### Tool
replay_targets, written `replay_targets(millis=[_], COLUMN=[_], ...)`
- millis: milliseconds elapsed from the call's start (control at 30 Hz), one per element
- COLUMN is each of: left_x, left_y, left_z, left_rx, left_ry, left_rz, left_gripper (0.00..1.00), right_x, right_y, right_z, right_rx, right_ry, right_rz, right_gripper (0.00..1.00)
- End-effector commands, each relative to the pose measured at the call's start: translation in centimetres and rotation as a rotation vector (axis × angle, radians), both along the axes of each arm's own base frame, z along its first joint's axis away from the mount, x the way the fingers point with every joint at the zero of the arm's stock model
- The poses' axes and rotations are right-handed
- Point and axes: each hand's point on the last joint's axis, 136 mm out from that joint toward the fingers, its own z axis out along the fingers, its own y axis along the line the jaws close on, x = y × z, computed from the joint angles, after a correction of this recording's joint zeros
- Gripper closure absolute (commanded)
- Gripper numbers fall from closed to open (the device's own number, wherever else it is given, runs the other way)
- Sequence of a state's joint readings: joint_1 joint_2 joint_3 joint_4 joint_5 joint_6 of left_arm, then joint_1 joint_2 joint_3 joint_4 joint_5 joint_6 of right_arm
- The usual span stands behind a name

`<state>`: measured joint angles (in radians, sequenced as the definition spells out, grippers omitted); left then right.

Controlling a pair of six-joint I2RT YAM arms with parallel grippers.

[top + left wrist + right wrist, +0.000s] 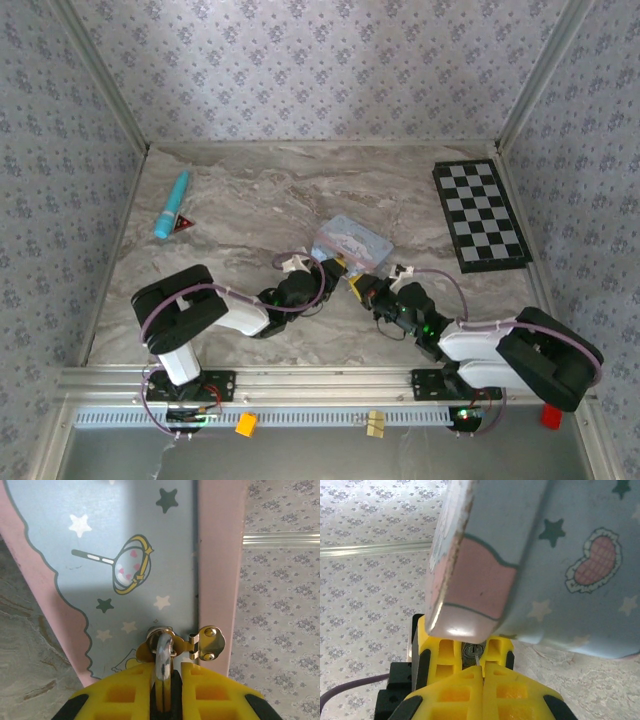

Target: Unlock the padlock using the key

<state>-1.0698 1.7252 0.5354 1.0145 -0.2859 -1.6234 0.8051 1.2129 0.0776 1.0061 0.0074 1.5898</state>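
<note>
left gripper [163, 692] has its chunky yellow fingers clamped on the padlock [163, 656] by its shiny curved shackle, up against the glossy pastel tin [125, 540]; right gripper [482, 672] is pinched tight on a thin metal key [477, 657].

**Small dark padlock [163, 690] with a thin silver metal shackle [163, 651].** The body is pinched between the 2 yellow fingers of the left gripper [166, 669] and is largely hidden by them. The shackle loops through the brass hasp ring [159, 632] on the pale blue-and-pink tin box [125, 540], and its 2 legs run down between the fingers.

**Slim silver metal key [478, 659].** It is clamped in the closed right gripper [483, 669]. Its tip lies at the padlock's round silver keyway [469, 652]. Whether it is seated cannot be told.
</note>
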Motion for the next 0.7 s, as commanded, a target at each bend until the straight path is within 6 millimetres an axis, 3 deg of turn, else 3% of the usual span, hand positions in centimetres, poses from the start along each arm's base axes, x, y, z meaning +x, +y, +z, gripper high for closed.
replay_targets(millis=[0,200,367,667], left_x=[-4.9,-5.2,-5.2,-5.3], left_y=[-4.8,-5.2,-5.6,-5.9], left_z=[3.7,4.2,5.0,5.5], left_rx=[-0.135,-0.141,-0.152,-0.16], left_ry=[-0.053,-0.072,-0.091,-0.097], left_rz=[-0.248,-0.266,-0.277,-0.293], left_gripper=[1.0,1.0,1.0,1.0], right_x=[2.4,3.4,2.9,3.7], right_y=[0.5,-0.6,1.4,0.9], right_z=[4.9,5.3,6.2,5.8], right_rx=[0.124,0.151,0.13,0.143], right_ry=[-0.095,-0.095,-0.115,-0.113], right_rz=[-0.05,-0.089,-0.044,-0.058], right_gripper=[1.0,1.0,1.0,1.0])
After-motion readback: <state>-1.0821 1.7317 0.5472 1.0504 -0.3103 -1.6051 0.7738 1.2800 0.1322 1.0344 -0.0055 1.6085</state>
